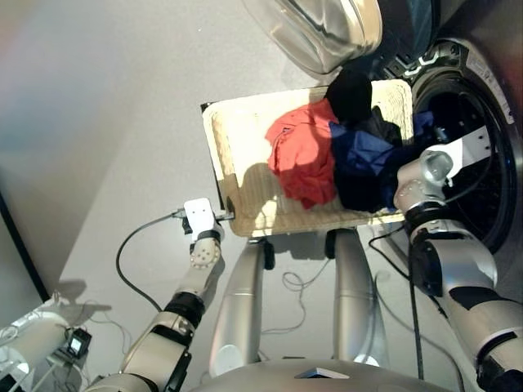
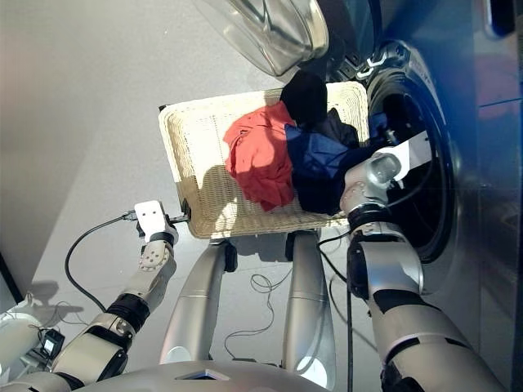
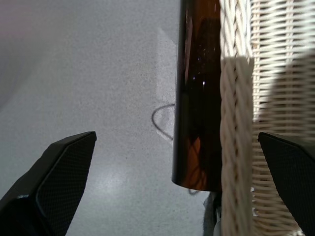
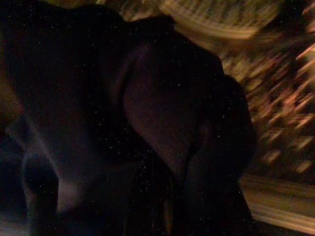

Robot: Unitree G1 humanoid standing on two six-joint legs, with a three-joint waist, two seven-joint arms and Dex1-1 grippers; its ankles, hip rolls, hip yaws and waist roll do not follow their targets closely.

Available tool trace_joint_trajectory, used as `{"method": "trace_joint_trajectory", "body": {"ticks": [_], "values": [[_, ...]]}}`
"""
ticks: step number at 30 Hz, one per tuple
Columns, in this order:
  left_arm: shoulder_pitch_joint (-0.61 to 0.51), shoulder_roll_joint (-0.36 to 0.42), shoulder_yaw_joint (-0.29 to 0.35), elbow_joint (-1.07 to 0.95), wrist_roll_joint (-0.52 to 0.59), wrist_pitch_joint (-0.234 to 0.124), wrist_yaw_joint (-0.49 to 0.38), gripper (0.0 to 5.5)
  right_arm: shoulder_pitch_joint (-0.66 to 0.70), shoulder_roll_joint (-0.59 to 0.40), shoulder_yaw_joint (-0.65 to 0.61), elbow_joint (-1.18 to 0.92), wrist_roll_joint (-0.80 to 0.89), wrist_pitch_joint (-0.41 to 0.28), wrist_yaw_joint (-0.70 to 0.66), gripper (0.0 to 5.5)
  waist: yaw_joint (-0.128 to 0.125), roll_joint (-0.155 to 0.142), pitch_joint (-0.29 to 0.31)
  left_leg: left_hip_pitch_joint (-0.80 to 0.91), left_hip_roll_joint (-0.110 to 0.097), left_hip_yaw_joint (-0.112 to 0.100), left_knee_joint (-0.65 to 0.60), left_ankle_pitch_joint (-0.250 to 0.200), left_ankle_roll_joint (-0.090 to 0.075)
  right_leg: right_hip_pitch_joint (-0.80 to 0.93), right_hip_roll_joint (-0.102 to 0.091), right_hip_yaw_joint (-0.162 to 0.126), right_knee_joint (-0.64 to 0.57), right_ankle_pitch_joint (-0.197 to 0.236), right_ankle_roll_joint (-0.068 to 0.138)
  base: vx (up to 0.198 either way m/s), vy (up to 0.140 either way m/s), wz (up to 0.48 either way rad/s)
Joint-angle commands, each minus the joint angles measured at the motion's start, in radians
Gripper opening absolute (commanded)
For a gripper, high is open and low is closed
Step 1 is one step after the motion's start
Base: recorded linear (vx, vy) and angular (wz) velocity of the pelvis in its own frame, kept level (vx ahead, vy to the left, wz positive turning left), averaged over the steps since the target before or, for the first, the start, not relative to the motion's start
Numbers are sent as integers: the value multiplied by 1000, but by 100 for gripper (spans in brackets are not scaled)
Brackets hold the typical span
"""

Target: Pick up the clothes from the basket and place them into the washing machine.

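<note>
The cream wicker basket (image 1: pixel 237 131) sits in front of the washing machine (image 1: pixel 478 106), whose round door (image 1: pixel 327 28) hangs open above it. An orange-red garment (image 1: pixel 298 159), a navy one (image 1: pixel 364 151) and a black one (image 1: pixel 351 94) are piled in the basket's right half. My left gripper (image 1: pixel 226 216) is open at the basket's near left corner, and in the left wrist view its fingers (image 3: pixel 64 172) straddle the woven rim (image 3: pixel 236 98). My right gripper (image 1: pixel 392 196) reaches past the basket's right side, at the washing machine's opening. Dark cloth (image 4: pixel 147 123) fills the right wrist view.
A black cable (image 1: pixel 131 245) loops over the grey floor by my left arm. Thin wires (image 1: pixel 298 286) lie below the basket. White equipment (image 1: pixel 33 343) stands at the lower left. A dark brown post (image 3: pixel 197 98) runs beside the basket's rim.
</note>
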Motion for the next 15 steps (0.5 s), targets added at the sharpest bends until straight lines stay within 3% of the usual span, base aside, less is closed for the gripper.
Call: {"method": "trace_joint_trajectory", "body": {"ticks": [1, 4, 7, 10, 11, 12, 13, 14, 15], "values": [[25, 29, -2, -2, -22, -53, -4, 550, -33, -211, 2, -37, -124, -55, -132, 0, -14, 46, -44, -1, -10, -30, 127, -172, 30, 26, 10, 1, 21, -101, 63, 0, 0, 0], [28, 30, -5, -7, -29, -64, -8, 550, -47, -335, 36, -52, -184, -49, -164, 0, -13, 46, -53, -12, -9, -32, 125, -170, 27, 12, 10, 4, 25, -101, 65, 0, 0, 0], [24, 28, -6, -4, -21, -68, -2, 550, -46, -382, 74, -55, -266, -18, -191, 0, -9, 45, -58, -14, -8, -33, 121, -167, 23, 7, 8, 4, 29, -100, 65, 0, 0, 0], [6, 21, -2, 16, -12, -77, 1, 550, -18, -357, 132, -65, -374, 28, -186, 0, -13, 36, -61, -14, -9, -37, 116, -161, 20, 10, 9, -2, 26, -95, 63, -11, -20, 5], [-5, 12, -2, 30, -19, -83, 6, 550, -18, -298, 153, -44, -364, 35, -157, 0, -13, 30, -64, -15, -6, -38, 115, -161, 18, 14, 12, -4, 18, -91, 62, -28, -53, 0], [-11, 5, -4, 39, -25, -84, 5, 550, -17, -259, 160, -30, -340, 35, -117, 119, -14, 27, -65, -17, -6, -40, 116, -159, 17, 15, 13, -7, 15, -88, 61, -28, -53, -11], [-11, 6, -3, 40, -26, -85, 5, 550, -18, -258, 161, -28, -336, 34, -113, 550, -15, 26, -66, -17, -6, -41, 116, -159, 17, 15, 13, -7, 14, -88, 61, -22, -62, -1], [-26, -4, -1, 60, -40, -81, -2, 550, -5, -178, 182, -14, -260, 26, -6, 550, -17, 20, -70, -20, -5, -46, 117, -156, 13, 19, 15, -11, 11, -85, 59, 0, 0, 0], [-26, -3, 1, 61, -41, -82, -3, 550, -6, -178, 183, -11, -255, 24, 0, 550, -19, 19, -70, -20, -5, -47, 117, -155, 13, 19, 15, -12, 11, -85, 59, -16, -67, 13]]}}
